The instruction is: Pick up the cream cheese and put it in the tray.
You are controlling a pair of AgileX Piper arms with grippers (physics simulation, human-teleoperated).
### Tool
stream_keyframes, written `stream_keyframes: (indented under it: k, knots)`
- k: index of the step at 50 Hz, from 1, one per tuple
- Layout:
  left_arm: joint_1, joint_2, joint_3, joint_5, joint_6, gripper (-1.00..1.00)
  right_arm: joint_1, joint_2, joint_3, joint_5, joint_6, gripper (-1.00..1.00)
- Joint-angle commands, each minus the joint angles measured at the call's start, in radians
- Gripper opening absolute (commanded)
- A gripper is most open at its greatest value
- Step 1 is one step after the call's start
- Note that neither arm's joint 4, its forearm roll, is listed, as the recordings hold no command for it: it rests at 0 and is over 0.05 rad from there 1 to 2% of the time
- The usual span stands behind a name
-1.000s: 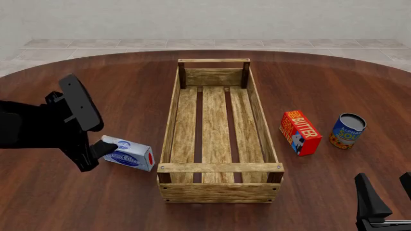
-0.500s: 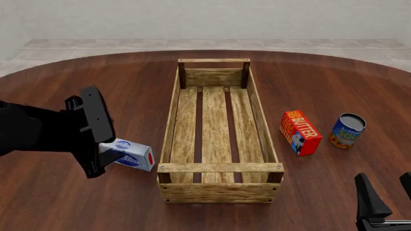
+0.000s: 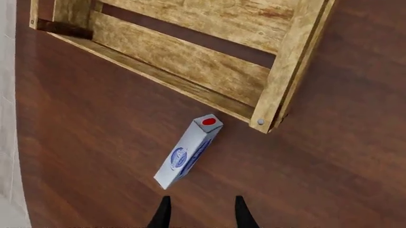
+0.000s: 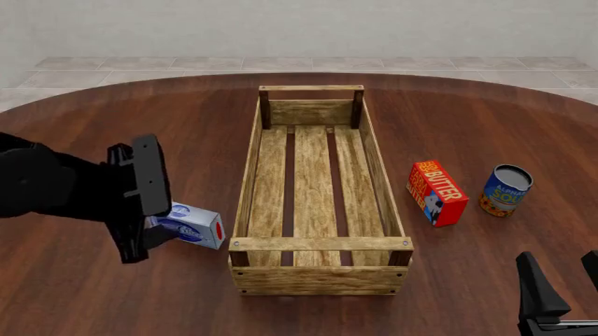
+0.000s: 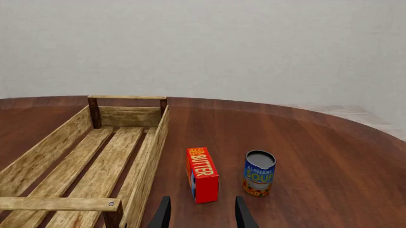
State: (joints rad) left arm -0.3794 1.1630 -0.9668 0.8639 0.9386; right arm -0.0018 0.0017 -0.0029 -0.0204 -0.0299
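Dark reddish-brown wood grain covers the round bench [image 4: 187,294], glossy, with plank lines running across it. At its near right edge the right pincer [image 4: 570,290] points upward with its two black fingers apart and nothing between them. The left pincer [image 3: 199,213] hangs above the bench at the near left; in the left wrist view its two fingertips stand apart with bare wood between them, holding nothing.

Just ahead of those fingertips lies the cheese [image 3: 188,151], flat on the bench, its red-dotted end turned toward the tray's [image 4: 318,243] near left corner and close to it without touching. In the front view the left arm hides part of the box. The tray stands on the bench to the right of the left pincer, its long sides running away from the arms, its slatted floor bare.

Ahead of the right pincer a butter box [image 5: 203,175] stands beside the tray, and a soup can [image 5: 259,173] stands upright just right of it.

Beyond the bench's far curve lie pale beige floor tiles [image 4: 299,64], then a plain off-white wall [image 5: 203,47].
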Motion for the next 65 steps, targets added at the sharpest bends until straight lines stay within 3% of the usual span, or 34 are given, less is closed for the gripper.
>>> stream_keyframes:
  k: [1, 5, 13, 21, 37, 43, 48, 55, 65]
  knots:
    - [0.050, 0.051, -0.036, -0.002, 0.075, 1.00, 0.000, 0.000, 0.000, 0.000, 0.000, 1.00]
    - [0.071, 0.076, -0.018, -0.047, 0.112, 1.00, 0.000, 0.000, 0.000, -0.001, 0.000, 1.00]
    - [0.028, 0.092, -0.001, -0.083, 0.072, 1.00, 0.000, 0.000, 0.000, -0.001, 0.000, 1.00]
    - [0.040, 0.107, 0.030, -0.117, 0.101, 1.00, 0.000, 0.000, 0.000, 0.000, 0.000, 1.00]
    - [0.008, 0.086, 0.105, -0.289, 0.167, 1.00, 0.000, 0.000, -0.001, 0.001, 0.000, 1.00]
    - [0.000, 0.073, 0.118, -0.293, 0.183, 1.00, -0.001, 0.000, -0.001, 0.001, 0.000, 1.00]
    - [0.051, 0.070, 0.190, -0.328, 0.316, 1.00, -0.001, 0.000, -0.001, 0.000, 0.000, 1.00]
    - [0.021, 0.068, 0.152, -0.288, 0.279, 1.00, 0.000, 0.000, -0.001, 0.001, 0.000, 1.00]
    - [0.020, 0.080, 0.125, -0.271, 0.299, 1.00, 0.000, 0.000, -0.001, 0.000, 0.000, 1.00]
